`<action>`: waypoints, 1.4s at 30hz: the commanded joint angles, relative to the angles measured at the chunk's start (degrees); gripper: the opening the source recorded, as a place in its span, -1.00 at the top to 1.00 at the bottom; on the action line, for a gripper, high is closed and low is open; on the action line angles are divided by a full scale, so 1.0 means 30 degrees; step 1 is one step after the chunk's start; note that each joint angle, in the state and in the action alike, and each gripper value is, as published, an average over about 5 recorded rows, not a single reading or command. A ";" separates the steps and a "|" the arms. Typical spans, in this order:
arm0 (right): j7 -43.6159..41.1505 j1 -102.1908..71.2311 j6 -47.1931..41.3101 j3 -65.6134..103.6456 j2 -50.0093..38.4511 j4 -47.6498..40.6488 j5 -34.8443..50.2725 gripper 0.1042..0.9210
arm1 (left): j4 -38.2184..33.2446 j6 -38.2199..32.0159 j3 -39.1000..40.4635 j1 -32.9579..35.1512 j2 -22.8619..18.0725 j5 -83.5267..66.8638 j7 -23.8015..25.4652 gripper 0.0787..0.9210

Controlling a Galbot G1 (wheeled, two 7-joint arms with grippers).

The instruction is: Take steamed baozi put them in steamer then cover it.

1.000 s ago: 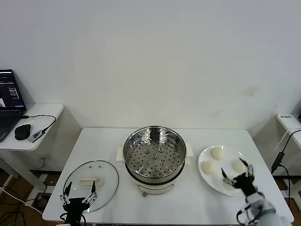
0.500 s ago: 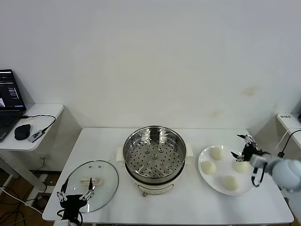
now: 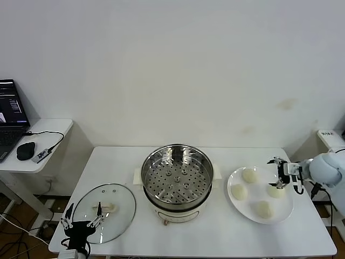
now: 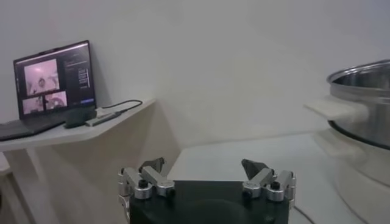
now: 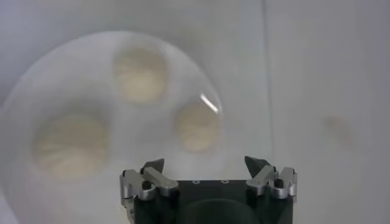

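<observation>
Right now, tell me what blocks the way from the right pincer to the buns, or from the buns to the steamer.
Nothing visible. The right pincer hangs open above the baozi on the plate; the steamer stands uncovered.

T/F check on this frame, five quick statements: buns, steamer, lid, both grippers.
1. All four baozi sit on the white plate. True.
2. The steamer already holds a bun. False: its perforated tray is bare.
3. The glass cover is on the steamer. False: it lies flat on the table, on the steamer's left.
4. The right gripper is open above the plate, holding nothing. True.
5. The left gripper grips the cover's handle. False: it hangs open at the cover's near edge, off the handle.
</observation>
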 commanded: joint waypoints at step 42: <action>-0.0492 0.5815 -0.0097 -0.6338 0.6361 -0.8123 -0.2870 -0.37 | 0.0147 -0.0013 -0.0322 0.0088 -0.0258 0.0435 0.0097 -0.77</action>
